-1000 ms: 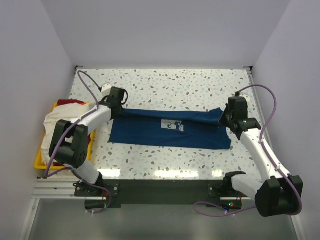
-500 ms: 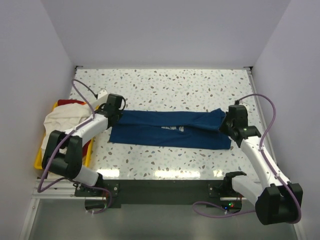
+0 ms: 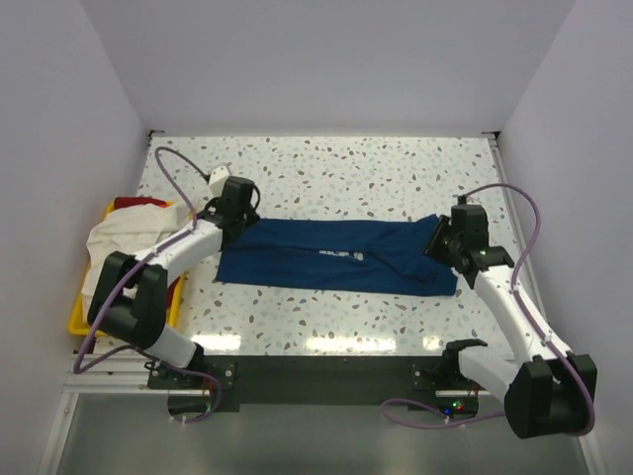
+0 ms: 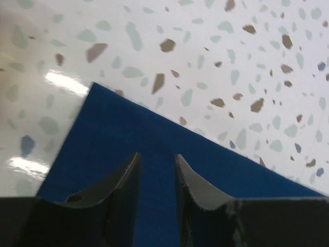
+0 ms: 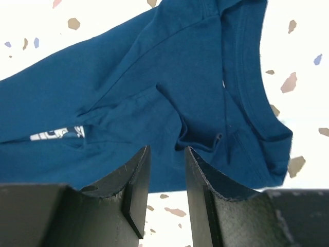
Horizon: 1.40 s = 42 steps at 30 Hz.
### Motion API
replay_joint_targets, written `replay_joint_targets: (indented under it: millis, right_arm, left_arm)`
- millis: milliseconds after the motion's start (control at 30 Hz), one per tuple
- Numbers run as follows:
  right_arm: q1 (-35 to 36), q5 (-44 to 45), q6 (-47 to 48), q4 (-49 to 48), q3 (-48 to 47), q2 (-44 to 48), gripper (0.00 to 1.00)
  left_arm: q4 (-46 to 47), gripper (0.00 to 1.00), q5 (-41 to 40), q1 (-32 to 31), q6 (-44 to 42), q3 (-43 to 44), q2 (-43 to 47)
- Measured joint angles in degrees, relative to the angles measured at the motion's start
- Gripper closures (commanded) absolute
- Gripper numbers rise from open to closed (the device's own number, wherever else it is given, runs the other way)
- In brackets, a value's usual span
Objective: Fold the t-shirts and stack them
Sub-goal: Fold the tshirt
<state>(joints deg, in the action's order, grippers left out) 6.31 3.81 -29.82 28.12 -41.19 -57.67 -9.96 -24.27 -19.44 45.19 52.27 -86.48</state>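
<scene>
I see the right gripper (image 5: 165,152) with fingers parted and nothing pinched, over the rumpled neck end of the navy t-shirt (image 5: 128,77). Ribbed collar (image 5: 253,90) curves down the right, sliver of white print (image 5: 56,135) at left, speckled table (image 5: 308,108) beyond the cloth

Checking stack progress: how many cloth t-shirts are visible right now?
3. Navy blue cloth t-shirt on the speckled table; cream-white t-shirt draped over the yellow plastic bin; red t-shirt beneath it. More may be hidden there.

The navy t-shirt (image 3: 336,255) is soft, matt cloth with a stitched collar band. The table (image 3: 346,168) is smooth, glossy speckled stone that reflects light. The yellow bin (image 3: 84,324) looks like plastic. The cream shirt (image 3: 114,242) is matt cloth.
</scene>
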Motion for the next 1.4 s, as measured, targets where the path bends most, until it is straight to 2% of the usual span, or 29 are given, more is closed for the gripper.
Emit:
replay_joint_targets:
  millis: [233, 500, 633, 833, 1000, 1033, 1133, 1233, 1400]
  right_arm:
    - [0.24, -2.45, 0.72, -4.59, -2.89, -12.26, 0.6]
    - [1.42, -3.41, 1.84, -9.88, -3.89, -21.73, 0.51]
    - [1.97, -3.39, 2.05, -11.96, -3.89, -24.68, 0.51]
    - [2.64, -3.37, 2.01, -14.45, -3.89, -27.5, 0.52]
    - [3.74, -3.37, 1.97, -15.37, -3.89, -29.05, 0.61]
    - [3.96, -3.37, 1.97, -15.43, -3.89, -29.07, 0.68]
    - [4.59, -3.37, 1.84, -15.65, -3.89, -29.05, 0.81]
    - [5.11, -3.37, 1.62, -15.41, -3.89, -28.37, 0.9]
    - [5.86, -3.65, 1.33, -15.08, -3.89, -24.81, 0.95]
  left_arm:
    - [0.92, 0.63, 6.45, -7.32, 0.55, 2.05, -4.61]
    - [-1.75, 0.55, 12.22, -7.19, -1.4, 1.46, 0.09]
    - [-2.99, 0.5, 13.79, -6.99, -4.09, 1.49, 5.31]
    - [-4.55, 0.5, 16.33, -5.51, -8.11, 2.27, 9.38]
    - [-4.85, 0.5, 17.38, -5.31, -9.9, 2.27, 9.44]
    - [-4.81, 0.5, 17.66, -5.31, -10.05, 2.27, 9.44]
    - [-4.74, 0.5, 18.16, -5.31, -10.4, 2.27, 9.44]
    - [-4.74, 0.5, 18.58, -5.31, -10.4, 2.25, 9.44]
    - [-4.72, 0.5, 19.15, -5.31, -10.43, 2.23, 9.44]
